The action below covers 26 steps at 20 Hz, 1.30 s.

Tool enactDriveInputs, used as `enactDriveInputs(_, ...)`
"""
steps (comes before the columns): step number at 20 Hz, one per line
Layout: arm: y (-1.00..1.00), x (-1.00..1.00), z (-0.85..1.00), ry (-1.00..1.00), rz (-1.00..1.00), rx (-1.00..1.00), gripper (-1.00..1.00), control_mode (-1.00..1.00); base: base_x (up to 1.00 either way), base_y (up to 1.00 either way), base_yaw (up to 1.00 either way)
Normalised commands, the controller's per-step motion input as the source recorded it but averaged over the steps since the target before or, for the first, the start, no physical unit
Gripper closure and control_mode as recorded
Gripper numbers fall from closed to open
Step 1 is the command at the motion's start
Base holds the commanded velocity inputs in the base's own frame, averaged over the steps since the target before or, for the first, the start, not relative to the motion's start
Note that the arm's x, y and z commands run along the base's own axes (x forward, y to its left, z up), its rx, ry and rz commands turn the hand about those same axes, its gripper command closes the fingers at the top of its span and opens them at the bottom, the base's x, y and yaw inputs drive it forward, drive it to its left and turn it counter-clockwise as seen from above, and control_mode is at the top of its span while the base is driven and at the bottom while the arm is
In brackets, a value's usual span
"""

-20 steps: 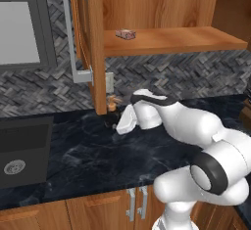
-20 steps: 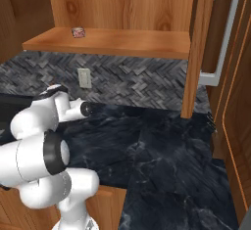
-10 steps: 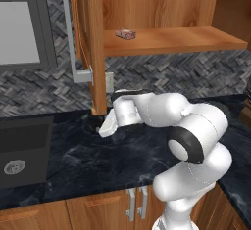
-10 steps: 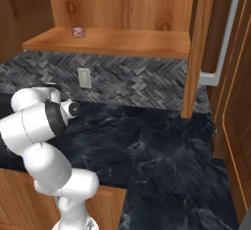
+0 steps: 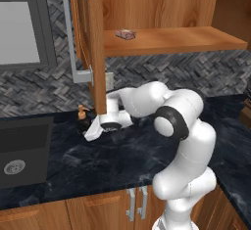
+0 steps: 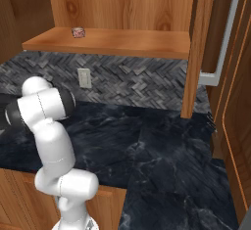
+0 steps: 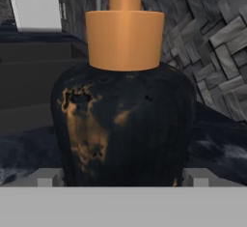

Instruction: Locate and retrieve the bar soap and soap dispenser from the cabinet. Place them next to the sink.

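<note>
Left base view shows the white arm bent low across the dark marbled counter (image 5: 122,160), its claw (image 5: 92,132) reaching toward the sink (image 5: 22,150) side and meeting the soap dispenser (image 5: 81,119), which it holds over the counter just right of the basin, close to the herringbone backsplash (image 5: 196,72). The bottle is upright, its long axis vertical, with the tan-orange pump top pointing straight up. From the hand view the soap dispenser (image 7: 123,120) sits very close and centred, its squat black body flanked by the two pale fingertips (image 7: 46,177), one at each side near its base; they hold the bottle. The bar soap (image 5: 125,34) lies flat on the plank shelf of the cabinet (image 5: 176,40), well above the counter and apart from the arm, its long axis running roughly left to right along the shelf. The cabinet door stands open, edge-on, with its long silver bar handle (image 5: 73,33) facing left. In the right base view the bar soap (image 6: 77,32) is a small block toward the left end of the shelf, the cabinet (image 6: 112,40) above the counter (image 6: 157,155), and a wall outlet (image 6: 84,78) is set in the backsplash below.
</note>
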Motion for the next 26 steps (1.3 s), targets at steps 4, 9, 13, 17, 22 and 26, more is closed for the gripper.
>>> enactDriveInputs(4, 0.19, 0.21, -0.21, -0.09, -0.01, 0.0, 1.0, -1.0, 0.0, 0.0, 0.0)
enactDriveInputs(9, 0.08, 0.11, -0.3, -0.06, 0.0, 0.01, 1.0, -1.0, 0.0, 0.0, 0.0)
enactDriveInputs(13, 0.05, 0.14, -0.31, -0.04, 0.0, 0.03, 1.0, -1.0, 0.0, 0.0, 0.0)
enactDriveInputs(17, 0.07, 0.15, -0.25, -0.03, 0.0, 0.03, 1.0, -1.0, 0.0, 0.0, 0.0)
enactDriveInputs(22, 0.1, 0.18, -0.22, -0.02, 0.0, 0.02, -1.0, -1.0, 0.0, 0.0, 0.0)
enactDriveInputs(26, 0.03, 0.04, -0.11, -0.01, 0.0, 0.01, -1.0, -1.0, 0.0, 0.0, 0.0)
